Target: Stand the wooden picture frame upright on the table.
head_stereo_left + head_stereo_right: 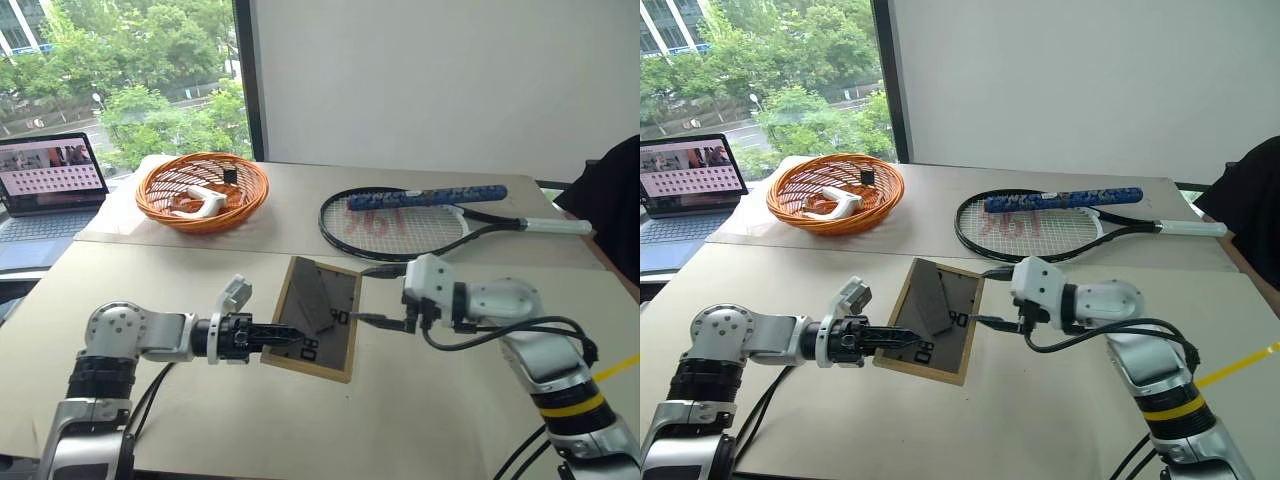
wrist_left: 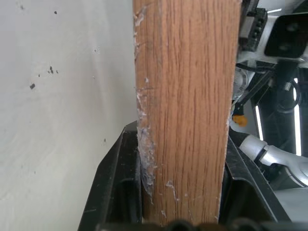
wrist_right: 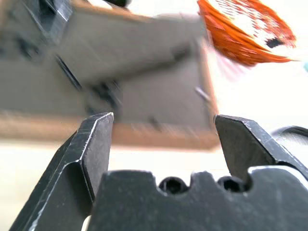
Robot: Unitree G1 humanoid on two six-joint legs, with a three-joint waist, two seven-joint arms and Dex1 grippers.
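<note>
Left eye view: left end effector (image 1: 285, 335) pinching wooden picture frame (image 1: 322, 315) edge, right end effector (image 1: 380, 322) spread.

Daylight scene, soft and even, with one seriously smeared wrist shot.

We get most of our light from the window (image 1: 120, 90) at the far left, so the table (image 1: 420, 420) looks bright and flat with only faint, soft shadows under the tennis racket (image 1: 400, 225) and the orange basket (image 1: 202, 192). Both head views are crisp, no real glare. Our left wrist view is sharp on the wooden picture frame (image 2: 185, 115) grain. In the right wrist view we see the frame and basket streaked with blur, while the right gripper (image 3: 163, 127) fingers stay sharp.
</note>
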